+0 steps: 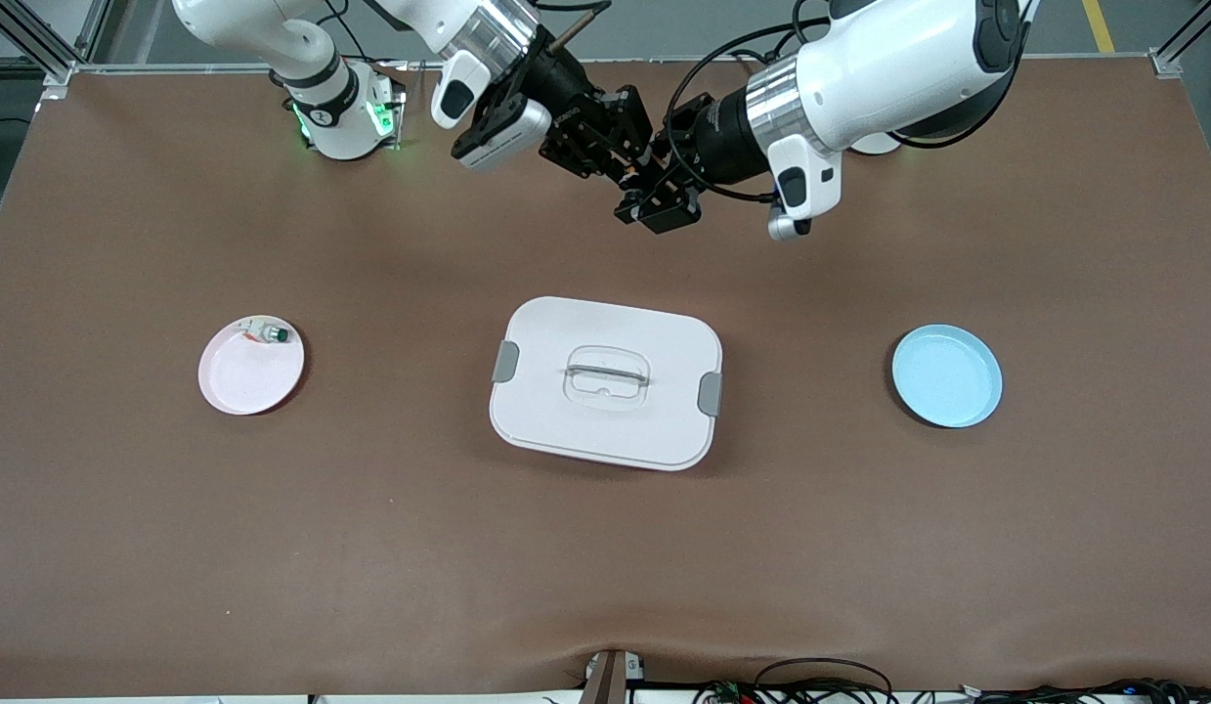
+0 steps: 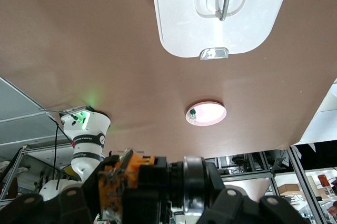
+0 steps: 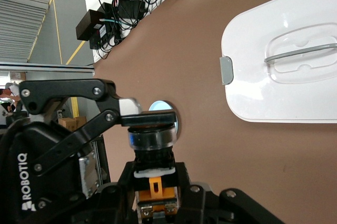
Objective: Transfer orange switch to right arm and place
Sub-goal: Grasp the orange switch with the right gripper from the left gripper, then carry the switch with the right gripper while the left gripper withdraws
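Where both grippers meet above bare table, the tiny black-bodied orange switch (image 3: pixel 151 145) is clamped by the right gripper (image 1: pixel 620 156); the left gripper (image 1: pixel 654 191), fingers parted, is seen alongside it. Only the right wrist view shows the grip.

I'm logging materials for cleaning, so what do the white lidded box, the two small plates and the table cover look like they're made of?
White lidded box: likely smooth matte plastic, with moulded rounded corners, grey side clips and a clear recessed handle.
Pink plate and blue plate: probably plastic or melamine, given their even pastel colour and soft sheen.
Brown table cover: seemingly a matte mat or fabric sheet, slightly rippled along the near edge.
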`<state>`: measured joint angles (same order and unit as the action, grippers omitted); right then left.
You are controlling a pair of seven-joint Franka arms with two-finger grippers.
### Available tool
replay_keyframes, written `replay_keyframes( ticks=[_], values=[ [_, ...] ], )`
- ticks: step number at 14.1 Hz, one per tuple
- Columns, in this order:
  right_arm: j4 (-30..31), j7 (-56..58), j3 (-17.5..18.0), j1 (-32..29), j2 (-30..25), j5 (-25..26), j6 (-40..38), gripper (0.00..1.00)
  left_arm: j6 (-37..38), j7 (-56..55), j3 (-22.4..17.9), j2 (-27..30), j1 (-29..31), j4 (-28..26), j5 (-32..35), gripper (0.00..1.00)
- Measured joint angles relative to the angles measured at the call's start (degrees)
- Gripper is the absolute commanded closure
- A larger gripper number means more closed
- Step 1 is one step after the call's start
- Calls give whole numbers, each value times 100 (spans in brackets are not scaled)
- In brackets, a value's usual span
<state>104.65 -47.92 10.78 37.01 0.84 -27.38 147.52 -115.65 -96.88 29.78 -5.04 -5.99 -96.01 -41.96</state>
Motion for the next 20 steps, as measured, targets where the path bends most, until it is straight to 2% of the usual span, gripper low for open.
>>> replay_keyframes(
  ticks=[1,2,8,13,15,20],
  values=[
    [-9,-5,0,0,3,0,0,100,0,0,0,-17,0,0,0,0],
    [-12,-8,0,0,9,0,2,100,-2,0,0,-35,0,0,0,0],
    [-18,85,0,0,145,76,-3,100,-4,0,0,-140,-1,0,38,0],
    [-20,779,-47,-19,239,154,-334,100,-8,0,0,-148,8,0,57,0],
    [-28,1242,-98,-83,245,180,-708,100,-8,1,0,-148,25,0,67,0],
    [-66,3272,-137,-452,245,388,-1576,100,22,47,-1,-148,77,-13,129,0]
  ],
)
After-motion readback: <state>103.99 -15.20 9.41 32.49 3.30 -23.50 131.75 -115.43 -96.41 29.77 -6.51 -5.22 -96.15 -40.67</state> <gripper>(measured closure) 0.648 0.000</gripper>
